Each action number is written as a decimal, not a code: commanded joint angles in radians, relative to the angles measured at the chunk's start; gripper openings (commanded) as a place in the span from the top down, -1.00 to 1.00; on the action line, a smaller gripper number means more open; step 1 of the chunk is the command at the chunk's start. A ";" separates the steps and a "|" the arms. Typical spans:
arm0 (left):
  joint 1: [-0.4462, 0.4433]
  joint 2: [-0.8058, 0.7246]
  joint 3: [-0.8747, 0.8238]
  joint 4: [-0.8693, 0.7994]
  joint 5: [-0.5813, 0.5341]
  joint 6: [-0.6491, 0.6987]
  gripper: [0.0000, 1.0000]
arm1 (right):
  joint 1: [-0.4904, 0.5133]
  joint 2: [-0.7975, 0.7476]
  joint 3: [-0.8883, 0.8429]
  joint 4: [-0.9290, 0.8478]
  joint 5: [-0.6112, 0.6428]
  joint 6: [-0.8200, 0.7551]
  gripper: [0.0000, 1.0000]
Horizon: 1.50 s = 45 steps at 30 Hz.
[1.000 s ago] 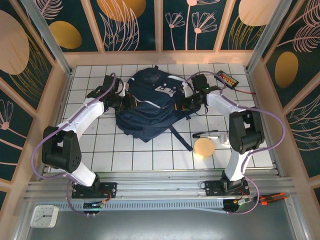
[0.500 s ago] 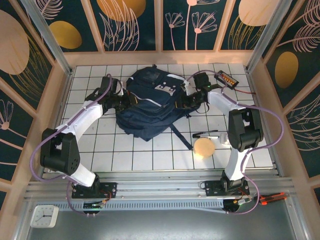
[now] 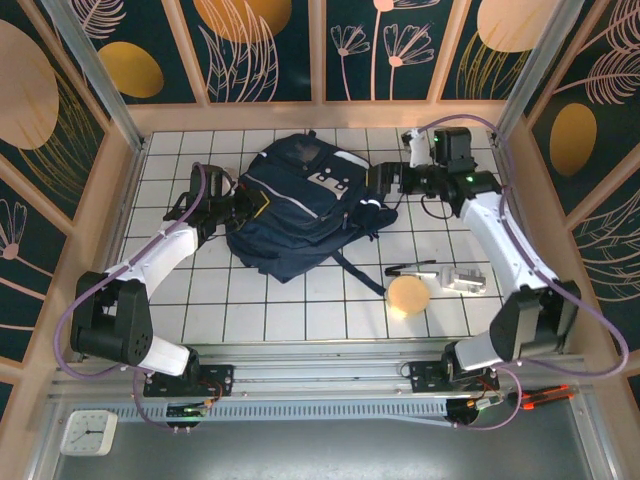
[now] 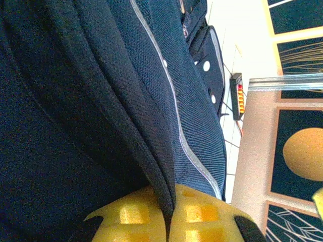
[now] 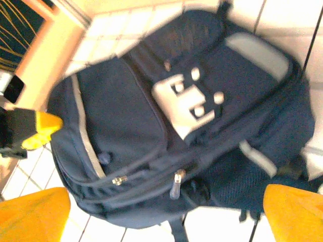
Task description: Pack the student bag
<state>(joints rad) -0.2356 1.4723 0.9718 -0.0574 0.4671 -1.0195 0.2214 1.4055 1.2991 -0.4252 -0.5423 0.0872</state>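
While the tiled table (image 3: 300, 310) looks as it did a second ago, the bag (image 3: 300, 210) on it has swung a little. It lies at the middle of the far half, its front pocket with the pale patches facing up and its lower end pointing toward the arms.

The big change is on the right side. A second ago the right gripper (image 3: 387, 180) was pressed together against the bag's right flank. It has now let go and drawn back toward the far right corner. Its yellow fingers (image 5: 30, 212) stand spread wide, and its wrist view looks down on the bag from clear of it, touching nothing.

The left gripper (image 3: 240, 205) has not released. Its yellow fingertips (image 4: 133, 217) are still pinched on a fold of dark fabric at the bag's left edge, so the bag is now held from one side only.

Two zip pulls (image 5: 176, 184) sit close together at the lower front, and the pockets look shut from here, though I cannot tell whether the main compartment is open. Near the right arm a pen (image 3: 410, 268), a round tan disc (image 3: 408, 296) and a small silvery block (image 3: 465, 278) lie on the tiles, close to the bag.

My reading is that the right arm has been freed to open a zip or fetch one of those loose things, while the left steadies the bag. With items outside it, the packing looks far from done.
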 commanded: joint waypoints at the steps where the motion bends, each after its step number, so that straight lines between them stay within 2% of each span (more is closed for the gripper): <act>1: 0.004 -0.050 0.006 0.126 0.025 -0.030 1.00 | -0.006 -0.058 -0.126 0.246 -0.036 -0.022 -0.98; 3: 0.005 -0.055 -0.012 0.153 0.030 -0.056 1.00 | -0.003 -0.082 -0.214 0.402 -0.148 -0.094 -0.91; 5: 0.004 -0.054 -0.033 0.197 0.047 -0.098 1.00 | 0.017 -0.077 -0.265 0.453 -0.218 -0.221 -0.84; 8: 0.005 -0.056 -0.060 0.278 0.065 -0.173 1.00 | 0.087 -0.049 -0.301 0.406 -0.157 -0.426 -0.78; 11: 0.005 -0.059 -0.078 0.344 0.075 -0.238 1.00 | 0.169 -0.031 -0.354 0.413 -0.110 -0.566 -0.74; 18: 0.005 -0.072 -0.123 0.462 0.085 -0.364 1.00 | 0.217 -0.004 -0.486 0.672 -0.081 -0.479 -0.55; 26: 0.005 -0.068 -0.134 0.490 0.099 -0.403 1.00 | 0.240 0.064 -0.504 0.777 -0.067 -0.469 -0.52; 32: 0.013 -0.069 -0.124 0.447 0.118 -0.378 1.00 | 0.250 0.137 -0.482 0.790 -0.060 -0.484 -0.48; 37: 0.016 -0.072 -0.128 0.429 0.131 -0.366 1.00 | 0.252 0.183 -0.451 0.768 -0.070 -0.487 -0.25; 45: 0.016 -0.068 -0.131 0.426 0.147 -0.357 1.00 | 0.261 0.195 -0.436 0.773 -0.053 -0.493 -0.24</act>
<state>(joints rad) -0.2260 1.4460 0.8207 0.2775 0.5507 -1.3754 0.4694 1.5963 0.8207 0.3229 -0.6025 -0.3882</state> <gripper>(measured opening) 0.062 0.619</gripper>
